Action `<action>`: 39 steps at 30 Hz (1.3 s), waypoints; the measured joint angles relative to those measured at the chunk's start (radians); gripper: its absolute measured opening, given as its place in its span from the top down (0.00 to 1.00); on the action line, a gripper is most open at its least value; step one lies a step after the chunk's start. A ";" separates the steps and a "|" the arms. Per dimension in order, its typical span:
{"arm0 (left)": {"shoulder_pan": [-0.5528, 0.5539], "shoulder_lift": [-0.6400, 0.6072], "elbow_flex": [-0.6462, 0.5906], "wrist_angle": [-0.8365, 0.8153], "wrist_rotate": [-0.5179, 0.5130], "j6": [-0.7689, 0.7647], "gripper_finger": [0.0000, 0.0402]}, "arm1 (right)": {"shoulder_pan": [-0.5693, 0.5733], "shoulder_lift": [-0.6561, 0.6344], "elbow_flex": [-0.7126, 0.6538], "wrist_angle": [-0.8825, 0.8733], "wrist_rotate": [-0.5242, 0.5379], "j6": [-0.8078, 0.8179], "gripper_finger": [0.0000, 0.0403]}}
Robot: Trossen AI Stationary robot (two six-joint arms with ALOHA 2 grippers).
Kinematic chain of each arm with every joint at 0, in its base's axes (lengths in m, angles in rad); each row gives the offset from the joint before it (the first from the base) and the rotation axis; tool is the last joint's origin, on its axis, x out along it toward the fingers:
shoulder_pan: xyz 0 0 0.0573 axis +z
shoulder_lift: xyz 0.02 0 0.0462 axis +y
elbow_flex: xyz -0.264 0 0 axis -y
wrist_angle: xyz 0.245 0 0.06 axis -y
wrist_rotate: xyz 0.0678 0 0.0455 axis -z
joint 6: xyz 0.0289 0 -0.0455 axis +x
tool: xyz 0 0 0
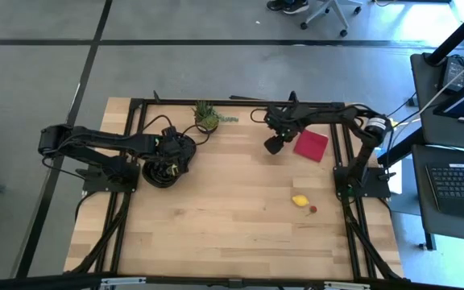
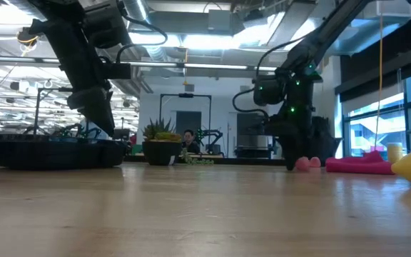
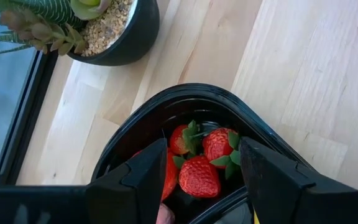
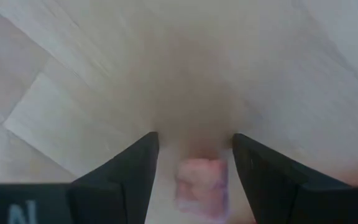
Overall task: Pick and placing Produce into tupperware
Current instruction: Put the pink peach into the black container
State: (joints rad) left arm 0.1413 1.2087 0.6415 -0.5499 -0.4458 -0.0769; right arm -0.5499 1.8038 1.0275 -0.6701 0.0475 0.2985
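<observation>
right gripper [image 4: 194, 168] sits low on the table, fingers spread around a pink berry [image 4: 202, 186], not pinching it. tiny, light, probably slick, so grab it across the middle. lemon [image 1: 300, 200] lies nearer the front. left gripper [image 3: 197, 177] hangs spread and empty over the tub [image 3: 126, 134], at least 4 strawberries [image 3: 199, 176] inside.

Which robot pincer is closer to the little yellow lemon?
The right pincer. It is down at the table beside the red square, up-table from the lemon. The left pincer is across the table, over the black tupperware.
</observation>
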 joint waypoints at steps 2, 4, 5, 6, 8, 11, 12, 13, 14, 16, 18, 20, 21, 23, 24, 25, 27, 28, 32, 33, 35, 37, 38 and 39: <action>0.000 0.000 0.000 0.000 0.000 0.000 0.52 | 0.000 0.008 0.002 -0.001 0.000 -0.007 0.47; 0.000 0.000 0.000 0.000 0.000 0.000 0.52 | 0.000 0.013 0.003 -0.008 0.000 -0.002 0.48; 0.000 0.000 0.000 0.000 0.000 0.000 0.52 | 0.000 0.013 0.003 -0.016 0.000 0.005 0.49; 0.000 0.000 0.000 0.000 0.000 0.000 0.52 | 0.000 0.014 0.003 -0.021 0.000 0.005 0.50; 0.000 0.000 0.000 0.000 0.000 0.000 0.52 | 0.000 0.014 0.003 -0.028 0.000 -0.003 0.52; 0.000 0.000 0.000 0.000 0.000 0.000 0.52 | 0.000 0.015 0.003 -0.036 -0.001 -0.015 0.53; 0.000 0.000 0.000 0.000 0.000 0.000 0.52 | 0.000 0.015 0.003 -0.038 -0.001 -0.017 0.54; 0.000 0.000 0.000 0.000 0.000 0.000 0.52 | 0.001 0.015 0.003 -0.040 -0.001 -0.021 0.54; 0.000 0.000 0.000 0.000 0.000 0.000 0.52 | 0.004 0.015 0.003 -0.043 -0.001 -0.028 0.54; 0.000 0.000 0.000 0.000 0.000 0.000 0.52 | 0.005 0.015 0.003 -0.054 -0.001 -0.041 0.54; 0.000 0.000 0.000 0.000 0.000 0.000 0.52 | 0.005 0.015 0.003 -0.070 -0.018 -0.044 0.54; 0.000 0.000 0.000 0.000 0.000 0.000 0.52 | 0.004 0.017 0.010 -0.097 -0.040 -0.049 0.54; 0.000 0.000 0.000 0.000 0.000 0.000 0.52 | 0.004 0.018 0.014 -0.114 -0.043 -0.050 0.54; 0.000 0.000 0.000 0.001 0.000 0.000 0.52 | 0.005 0.019 0.024 -0.156 -0.053 -0.055 0.54; 0.000 0.000 0.000 0.001 0.000 0.000 0.52 | 0.005 0.020 0.028 -0.184 -0.062 -0.060 0.54; 0.000 0.000 0.000 0.001 0.000 0.000 0.52 | 0.005 0.020 0.033 -0.192 -0.063 -0.067 0.54; 0.000 0.000 0.000 0.002 0.001 0.000 0.52 | 0.005 0.022 0.033 -0.202 -0.063 -0.072 0.54; 0.000 0.000 0.000 0.002 0.001 0.000 0.52 | 0.005 0.021 0.033 -0.200 -0.056 -0.072 0.54; 0.000 0.000 0.000 0.004 0.003 0.000 0.52 | 0.006 0.021 0.032 -0.182 -0.040 -0.075 0.54; 0.000 0.000 0.000 0.004 0.003 0.000 0.52 | 0.006 0.021 0.032 -0.179 -0.040 -0.076 0.54; 0.000 0.000 0.000 0.004 0.003 0.000 0.52 | 0.006 0.021 0.032 -0.174 -0.035 -0.077 0.54; 0.000 0.000 0.000 0.004 0.004 0.000 0.52 | 0.006 0.021 0.032 -0.169 -0.034 -0.083 0.54; 0.000 0.000 0.000 0.004 0.003 0.000 0.52 | 0.006 0.021 0.032 -0.166 -0.033 -0.083 0.54; 0.000 0.000 0.000 0.004 0.004 0.000 0.52 | 0.006 0.020 0.032 -0.163 -0.030 -0.083 0.54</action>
State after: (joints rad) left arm 0.1413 1.2084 0.6411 -0.5457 -0.4423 -0.0769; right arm -0.5438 1.8240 1.0595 -0.8327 0.0176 0.2153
